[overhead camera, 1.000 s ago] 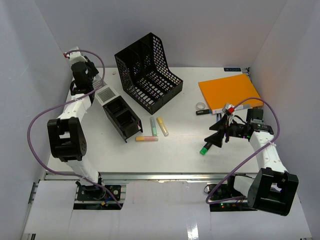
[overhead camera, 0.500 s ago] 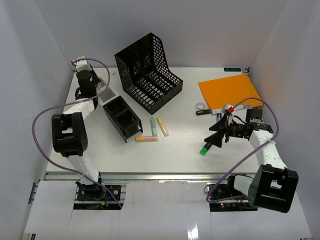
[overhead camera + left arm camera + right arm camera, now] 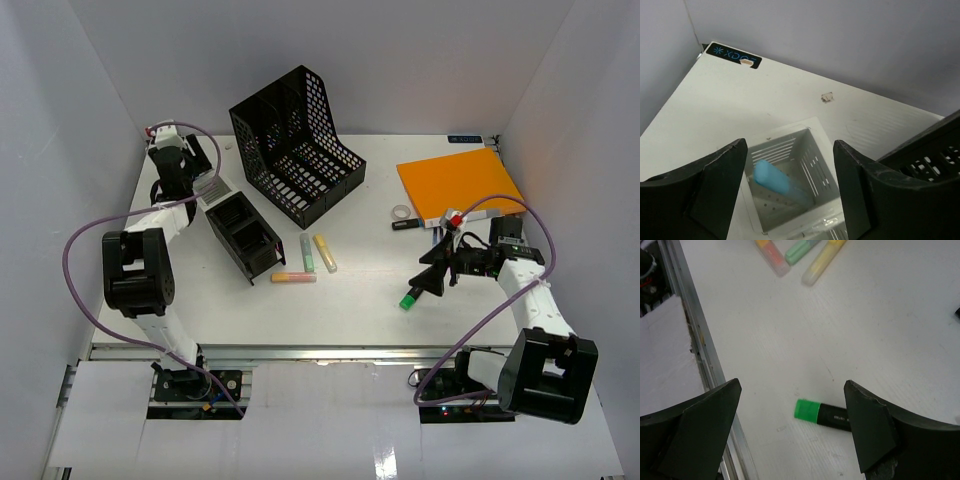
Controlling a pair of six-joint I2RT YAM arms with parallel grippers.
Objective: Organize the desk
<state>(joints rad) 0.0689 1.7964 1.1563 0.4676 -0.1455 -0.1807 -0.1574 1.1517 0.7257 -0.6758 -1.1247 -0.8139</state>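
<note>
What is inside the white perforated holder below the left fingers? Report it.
A light blue marker leans inside the white holder. Its near side is hidden beyond the left fingers and frame edge.

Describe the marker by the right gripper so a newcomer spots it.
From the orange folder at the desk's far right, come toward the front rail. Beside the right gripper lies one marker, alone. Its black barrel and green cap set it apart from the pastel highlighters to its left.

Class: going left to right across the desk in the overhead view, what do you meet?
White perforated plastic box → pale green highlighter → pale yellow highlighter → small white tape ring → flat orange folder.
</note>
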